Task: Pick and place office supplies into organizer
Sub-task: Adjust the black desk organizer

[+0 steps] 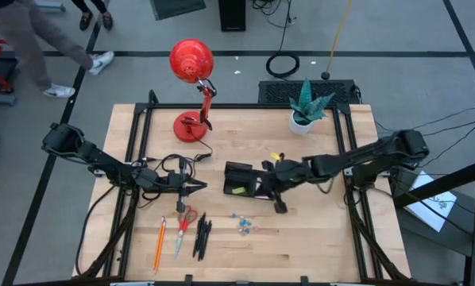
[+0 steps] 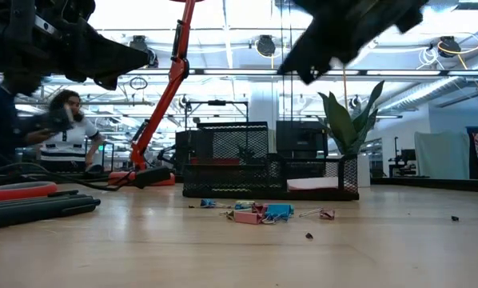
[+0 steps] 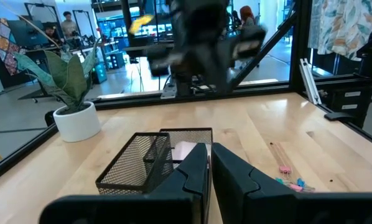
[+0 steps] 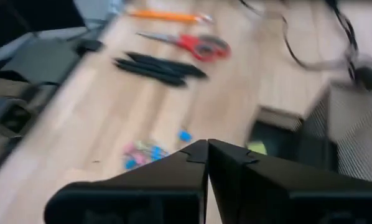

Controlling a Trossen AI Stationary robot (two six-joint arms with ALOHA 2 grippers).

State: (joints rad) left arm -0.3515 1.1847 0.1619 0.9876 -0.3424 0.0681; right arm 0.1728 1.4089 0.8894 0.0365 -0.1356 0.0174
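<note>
Black mesh marks your target: from above, the organizer [image 1: 245,181] sits mid-table with a yellow-green piece [image 1: 237,190] already inside, and your right gripper [image 1: 279,205] hangs well above its right part, fingers closed on nothing. Your left gripper [image 1: 199,187] points toward the organizer from the other side, fingers nearly shut and empty. The orange pencil [image 1: 159,243], red-handled scissors [image 1: 182,228] and black pens [image 1: 201,236] lie in a row toward the near edge, the clips [image 1: 243,223] between them and the tray. From table height, the clips [image 2: 259,212] are scattered in front of the organizer [image 2: 269,170], with a pale pad [image 2: 312,183] resting in 1 compartment. Your left wrist camera looks past 2 near-touching fingers [image 3: 192,175] at the tray. Your right wrist camera shows shut fingers [image 4: 189,163] with the clips [image 4: 142,153] off to one side. I'd judge the clips are next: open the right fingers before descending, centre on 1 clip, and come down straight so you don't scatter the rest.
</note>
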